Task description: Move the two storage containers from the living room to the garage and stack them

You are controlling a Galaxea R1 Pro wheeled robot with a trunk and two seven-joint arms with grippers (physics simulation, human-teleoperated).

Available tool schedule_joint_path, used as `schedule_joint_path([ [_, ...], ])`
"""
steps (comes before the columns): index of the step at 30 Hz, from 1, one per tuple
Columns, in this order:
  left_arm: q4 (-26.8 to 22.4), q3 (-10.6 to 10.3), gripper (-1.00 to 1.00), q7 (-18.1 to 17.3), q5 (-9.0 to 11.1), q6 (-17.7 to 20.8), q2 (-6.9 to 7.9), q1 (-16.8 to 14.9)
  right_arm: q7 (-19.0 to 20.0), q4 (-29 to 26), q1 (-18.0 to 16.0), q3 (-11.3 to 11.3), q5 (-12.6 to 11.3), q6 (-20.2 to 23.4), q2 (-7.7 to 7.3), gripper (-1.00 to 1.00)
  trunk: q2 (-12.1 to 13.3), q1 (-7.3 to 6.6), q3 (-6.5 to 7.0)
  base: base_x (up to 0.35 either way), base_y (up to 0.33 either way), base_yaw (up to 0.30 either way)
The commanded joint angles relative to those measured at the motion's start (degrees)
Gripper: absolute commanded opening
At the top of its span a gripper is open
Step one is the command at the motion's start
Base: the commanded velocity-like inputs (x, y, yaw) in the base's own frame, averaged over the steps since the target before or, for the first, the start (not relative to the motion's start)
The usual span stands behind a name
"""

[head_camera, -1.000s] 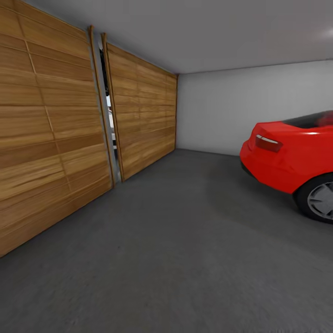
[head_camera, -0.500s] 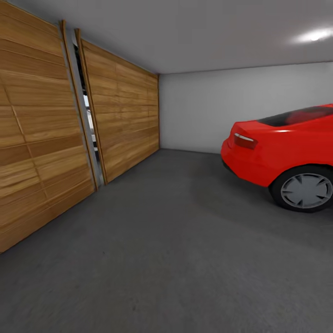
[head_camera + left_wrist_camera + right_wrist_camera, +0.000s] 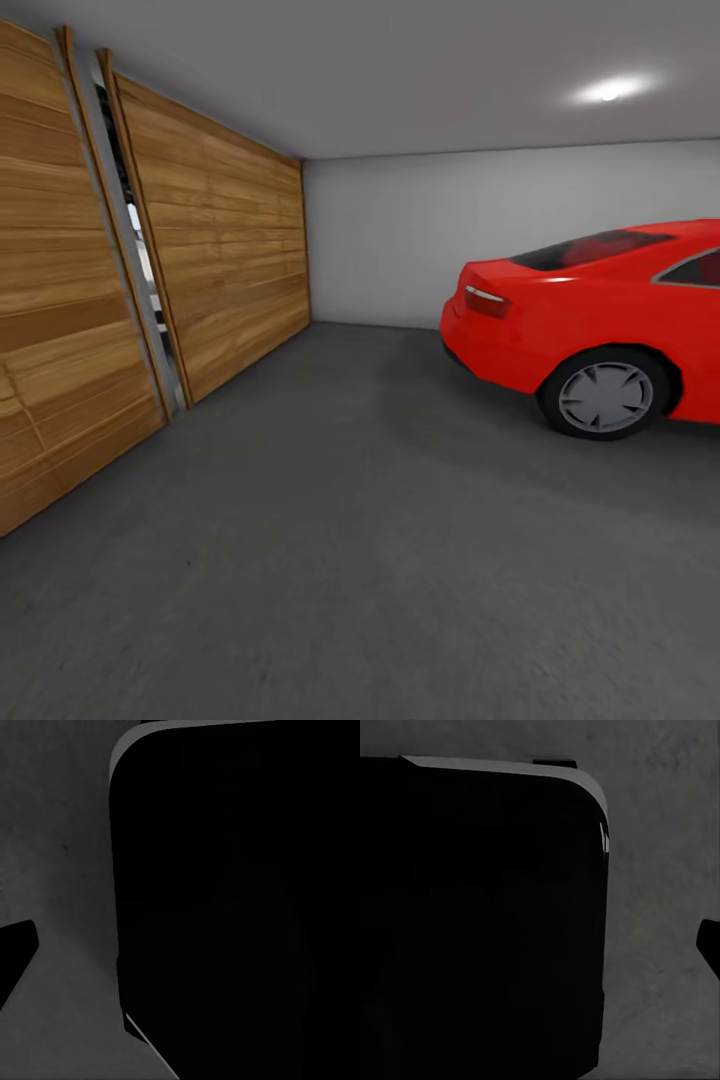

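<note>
Grey concrete floor [image 3: 380,560] beside red car [image 3: 600,320]; tool state indiscernible.

One red car [image 3: 590,320] at the right, with one wheel [image 3: 604,395] and one tail light [image 3: 486,297] visible. Two wooden plank doors: one near at the left [image 3: 55,310], one farther along [image 3: 225,250], with one narrow gap [image 3: 135,260] between. One white far wall [image 3: 400,240]. One ceiling light [image 3: 612,90] at the upper right. One dark grey concrete floor [image 3: 330,530]. One large black rounded body [image 3: 240,907] in each wrist view, the other here [image 3: 480,922], over grey ground.
</note>
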Motion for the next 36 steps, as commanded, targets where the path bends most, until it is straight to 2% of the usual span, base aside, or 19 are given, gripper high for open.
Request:
schedule_joint_path([
  [1,-0.02,0.0,1.0,0.0,0.01,-0.03,0.01,-0.01,-0.01,0.03,-0.03,0.0,0.0,-0.19,0.0,1.0,-0.03,0.0,-0.05,0.0,0.0,-0.242],
  [36,-0.02,0.0,1.0,0.0,0.02,-0.03,0.01,-0.01,-0.01,0.03,0.02,-0.14,-0.08,-0.34,0.07,1.0,-0.03,0.0,-0.05,0.0,0.0,-0.242],
])
